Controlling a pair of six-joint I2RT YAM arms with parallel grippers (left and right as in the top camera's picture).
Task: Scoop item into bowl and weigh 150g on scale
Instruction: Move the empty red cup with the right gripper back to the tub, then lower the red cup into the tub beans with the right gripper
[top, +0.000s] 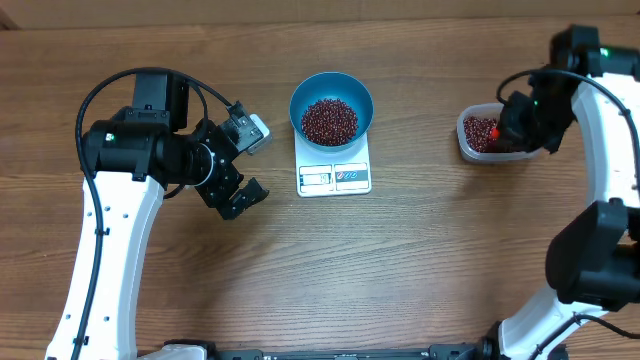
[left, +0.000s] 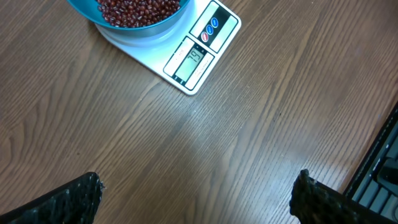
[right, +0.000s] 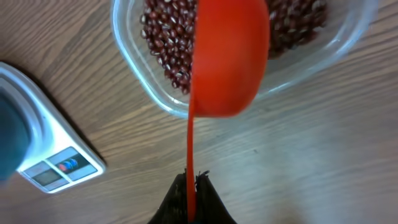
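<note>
beans: most of the small dark red-brown beans (top: 329, 120) lie in a loose heap inside the bowl. We see a second batch in the tub on the right.
bowl: the round deep blue bowl (top: 298, 92) sits on the scale and covers its rear part.
scale: the small flat white rectangular kitchen scale (top: 334, 178) is mid-table, with its display and buttons along the front edge, clear of the bowl. In the left wrist view the digits are lit, but we can't read them reliably.
tub: the clear rectangular plastic tub (top: 463, 135) is well right of the scale and not touching it. Beans cover its floor.
scoop: the small red plastic measuring scoop (right: 227, 56) hangs over the beans in the tub, and the right wrist camera sees its outer side. Its thin handle runs straight back into the right fingers. We can't tell if it holds any beans.
right gripper: the right gripper (right: 193, 186) is over the tub, fingers pressed together and pinching the scoop handle.
left gripper: the left gripper (left: 199, 199) is left of the scale and apart from it, fingers spread wide with nothing between them and only table below.
table: the brown wood-grain table (top: 420, 260) carries the scale and the tub.
</note>
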